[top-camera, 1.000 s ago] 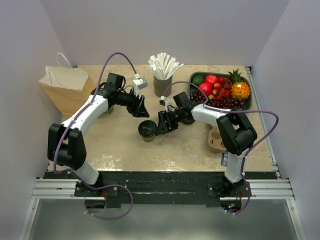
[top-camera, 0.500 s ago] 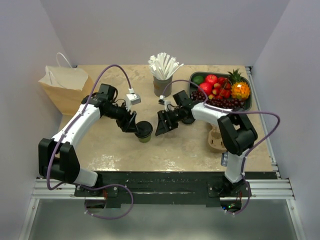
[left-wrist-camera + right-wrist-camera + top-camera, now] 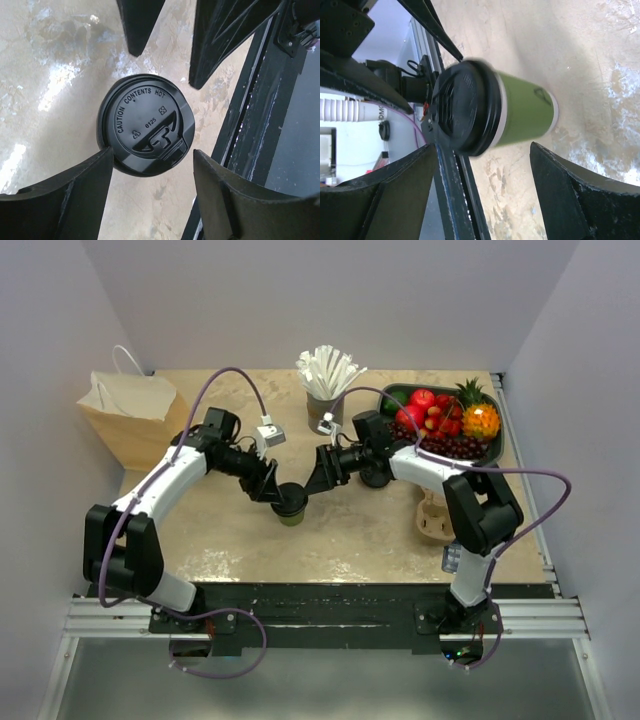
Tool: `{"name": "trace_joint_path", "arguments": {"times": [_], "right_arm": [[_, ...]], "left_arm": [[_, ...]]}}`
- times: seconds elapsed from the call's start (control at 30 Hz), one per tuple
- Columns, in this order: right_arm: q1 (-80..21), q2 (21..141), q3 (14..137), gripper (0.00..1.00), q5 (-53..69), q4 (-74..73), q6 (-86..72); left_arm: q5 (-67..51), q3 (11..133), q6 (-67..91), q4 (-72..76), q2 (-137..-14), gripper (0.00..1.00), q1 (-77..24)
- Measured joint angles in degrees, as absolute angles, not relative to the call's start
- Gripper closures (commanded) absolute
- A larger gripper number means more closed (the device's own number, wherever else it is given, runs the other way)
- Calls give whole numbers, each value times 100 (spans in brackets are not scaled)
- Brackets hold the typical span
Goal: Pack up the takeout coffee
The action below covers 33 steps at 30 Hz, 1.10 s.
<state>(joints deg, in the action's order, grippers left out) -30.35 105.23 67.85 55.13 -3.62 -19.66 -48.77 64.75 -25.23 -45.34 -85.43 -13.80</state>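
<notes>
Evidently a pick-up of the cup, judging by both claws crowding it.

From above: cup (image 3: 290,505) upright on the surface (image 3: 370,535), mid-front. Left claw (image 3: 272,488) at its rim, right claw (image 3: 318,476) just beside it on the other side, bag (image 3: 130,418) well apart at far left. Probably best taken with the left, nearer the bag.

Left wrist: left claw (image 3: 152,155) partly open, nothing gripped. Lid (image 3: 145,125) only at its mouth, one finger (image 3: 85,185) at the rim, contact unclear. Push on until the pads flank the paper wall below the lid, then close softly and keep it upright.

Right wrist: right claw (image 3: 484,149) spread wide and empty, cup (image 3: 522,112) just past its tips. Draw it clear before lifting.
</notes>
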Motion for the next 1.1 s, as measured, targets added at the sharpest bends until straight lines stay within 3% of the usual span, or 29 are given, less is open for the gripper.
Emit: {"name": "trace_joint_path", "arguments": {"times": [0.4,1.1], "right_arm": [[-3037,11181,6910,25,5684,-43,-2359],[-3030,11102,6807,33,5798,-231,-1763]], "left_arm": [[-4943,6335,-2303,-4206,-8995,32,-1468],[-5588,5896,-2132,-3579,-9139,36,-1400]]}}
